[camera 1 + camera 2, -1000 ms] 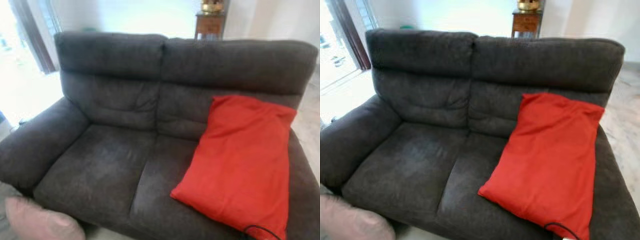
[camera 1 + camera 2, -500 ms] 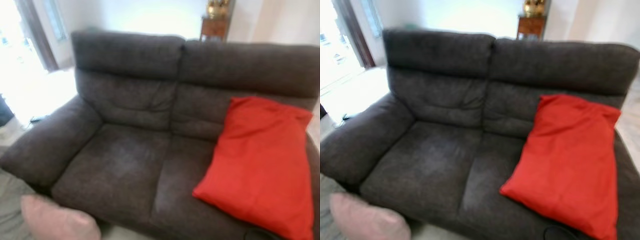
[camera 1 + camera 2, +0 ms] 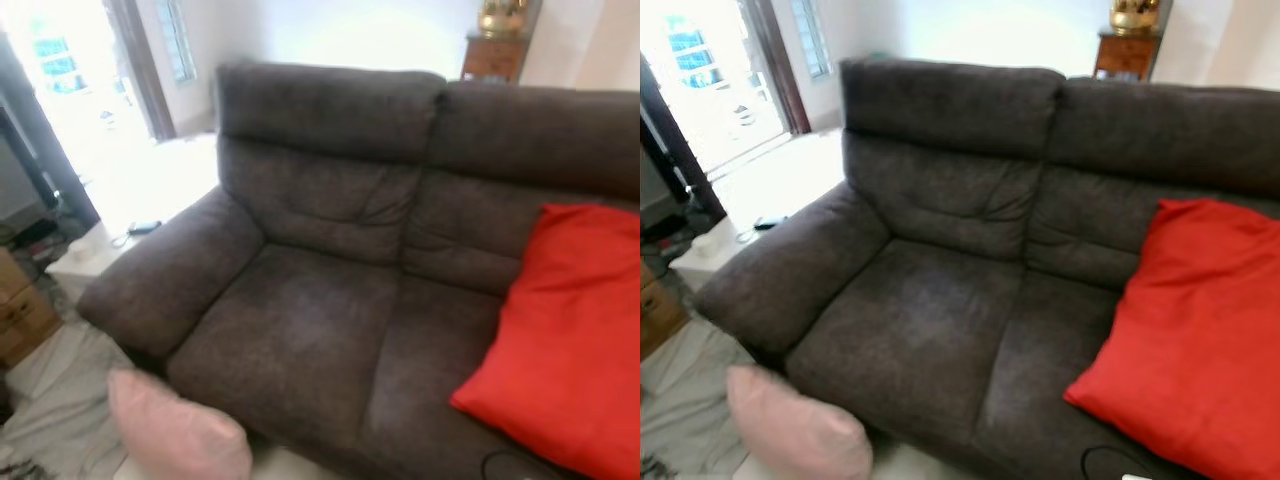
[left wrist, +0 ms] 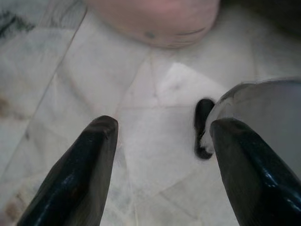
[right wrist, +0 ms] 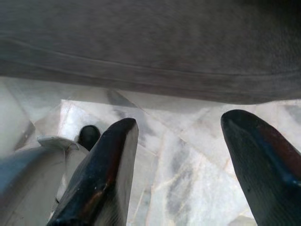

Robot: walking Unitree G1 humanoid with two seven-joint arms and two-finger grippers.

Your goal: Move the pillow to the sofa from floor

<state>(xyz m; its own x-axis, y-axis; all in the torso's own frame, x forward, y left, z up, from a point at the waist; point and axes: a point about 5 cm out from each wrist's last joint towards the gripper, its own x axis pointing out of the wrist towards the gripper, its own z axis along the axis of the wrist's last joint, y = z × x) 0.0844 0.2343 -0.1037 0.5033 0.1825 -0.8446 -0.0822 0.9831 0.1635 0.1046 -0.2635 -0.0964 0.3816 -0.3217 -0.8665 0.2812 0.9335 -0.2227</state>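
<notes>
A pink pillow (image 3: 178, 435) lies on the marble floor (image 4: 155, 155) against the grey sofa (image 3: 330, 330), not yet gripped; both claws, left (image 4: 162, 174) and right (image 5: 181, 169), hang spread above the floor.

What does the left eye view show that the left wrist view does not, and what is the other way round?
Left eye view, not the wrist view: the dark grey sofa, the red pillow leaning at its right end, and a cardboard box by the bright window.
Left wrist view, not the eye view: the left hand, its two black fingers spread open above the floor, and a grey-white rounded part.
Both: the pink pillow lying on the pale marble floor in front of the sofa.
</notes>
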